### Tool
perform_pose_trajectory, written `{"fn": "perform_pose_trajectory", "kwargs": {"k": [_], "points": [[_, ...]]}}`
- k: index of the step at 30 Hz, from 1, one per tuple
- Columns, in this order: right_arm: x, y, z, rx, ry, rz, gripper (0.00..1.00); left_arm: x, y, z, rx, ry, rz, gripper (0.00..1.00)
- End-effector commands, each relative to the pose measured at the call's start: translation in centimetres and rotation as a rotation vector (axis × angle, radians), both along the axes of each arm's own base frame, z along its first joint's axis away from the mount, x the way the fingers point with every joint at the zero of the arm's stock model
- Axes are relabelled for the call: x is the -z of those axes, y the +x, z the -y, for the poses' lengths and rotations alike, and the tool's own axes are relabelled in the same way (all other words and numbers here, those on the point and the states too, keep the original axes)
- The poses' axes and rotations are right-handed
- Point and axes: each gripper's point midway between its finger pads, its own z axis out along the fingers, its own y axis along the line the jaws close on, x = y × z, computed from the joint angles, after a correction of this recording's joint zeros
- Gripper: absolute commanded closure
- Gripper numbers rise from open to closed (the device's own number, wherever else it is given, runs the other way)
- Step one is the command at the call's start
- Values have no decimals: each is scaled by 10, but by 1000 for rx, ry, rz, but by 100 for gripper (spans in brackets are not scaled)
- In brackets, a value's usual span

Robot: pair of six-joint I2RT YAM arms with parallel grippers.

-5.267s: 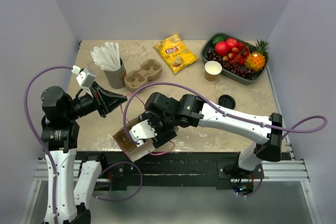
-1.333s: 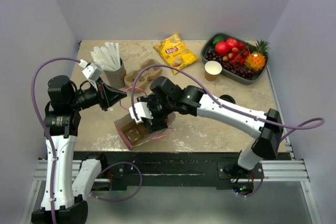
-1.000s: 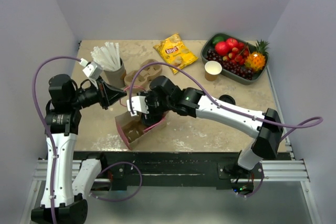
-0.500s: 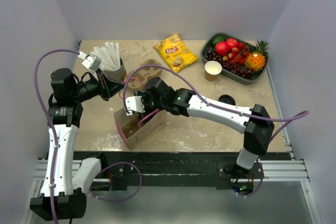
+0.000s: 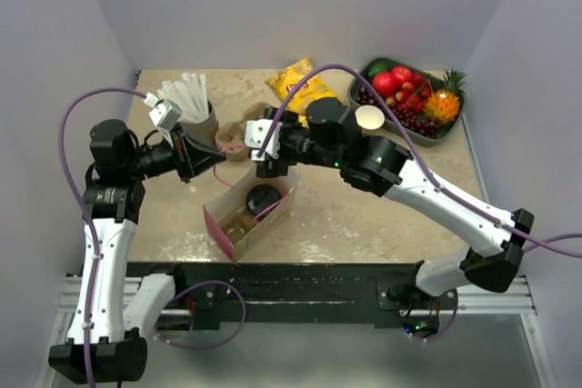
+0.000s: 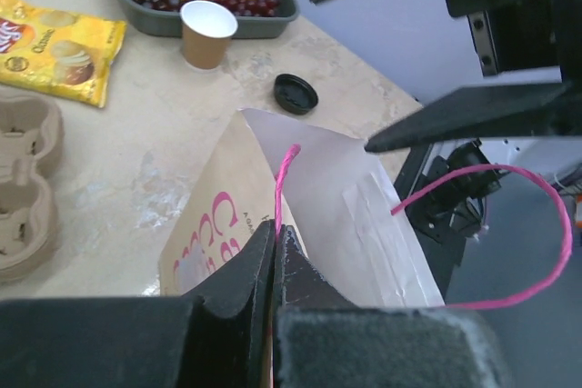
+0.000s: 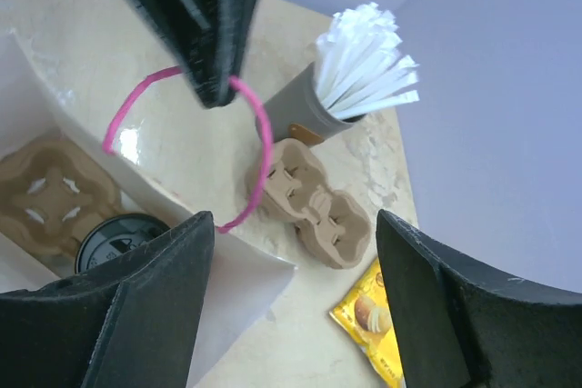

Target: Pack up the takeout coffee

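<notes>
One takeout coffee (image 5: pixel 263 197) is noted inside the paper bag (image 5: pixel 269 224), black lid facing up, near the middle of the table's front half. It is seen just beside the visible sockets of a cardboard cup carrier (image 7: pixel 53 190) lying in the bag; whether it is seated in a socket cannot be told.

Change noted: a second ago the right gripper (image 7: pixel 293 224) was down at the bag's mouth, hiding the interior. It is now raised clear and drawn back toward the far side, jaws spread wide, nothing between them. The cup has been left behind in the bag.

The left gripper (image 6: pixel 275 233) is clenched on the bag's pink handle (image 6: pixel 284 179), and the mouth is held open by it.

Judgement: the packing step appears done. Only release of the bag seems left, and some sagging of the wall toward the cup is to be expected then.

Outside the bag, an unlidded cup (image 6: pixel 207 32) and a loose black lid (image 6: pixel 296 93) are left apart.
</notes>
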Motion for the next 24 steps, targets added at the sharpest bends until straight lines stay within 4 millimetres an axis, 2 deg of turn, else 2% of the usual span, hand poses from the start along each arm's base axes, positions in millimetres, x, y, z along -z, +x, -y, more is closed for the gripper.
{"fn": "perform_pose_trajectory", "kwargs": {"k": [1, 3, 4, 6, 8, 14, 15, 17, 20, 21, 23, 24], "points": [[3, 11, 14, 157, 30, -78, 25, -6, -29, 16, 137, 1, 78, 100], [10, 24, 27, 265, 28, -100, 25, -8, -39, 24, 186, 10, 96, 100], [22, 26, 32, 286, 8, -115, 25, -7, -42, 26, 201, 9, 90, 100], [27, 31, 41, 327, 26, -140, 26, -8, -48, 33, 251, -5, 53, 100], [41, 37, 48, 372, 27, -174, 26, -10, -53, 40, 278, -12, 41, 100], [33, 83, 69, 499, 78, -175, 27, 12, -57, 39, 297, 27, -17, 100], [31, 87, 67, 493, 84, -176, 27, 12, -57, 39, 300, 34, -14, 100], [25, 91, 66, 485, 106, -173, 27, 19, -57, 38, 307, 66, -20, 100], [21, 83, 60, 420, 125, -170, 27, 26, -57, 36, 310, 99, -36, 100], [28, 80, 63, 414, 110, -163, 27, 31, -60, 35, 310, 112, -60, 100], [31, 78, 65, 409, 119, -147, 27, 39, -55, 30, 289, 162, -29, 100], [42, 76, 67, 408, 98, -151, 27, 43, -53, 29, 277, 182, -36, 100]]}}
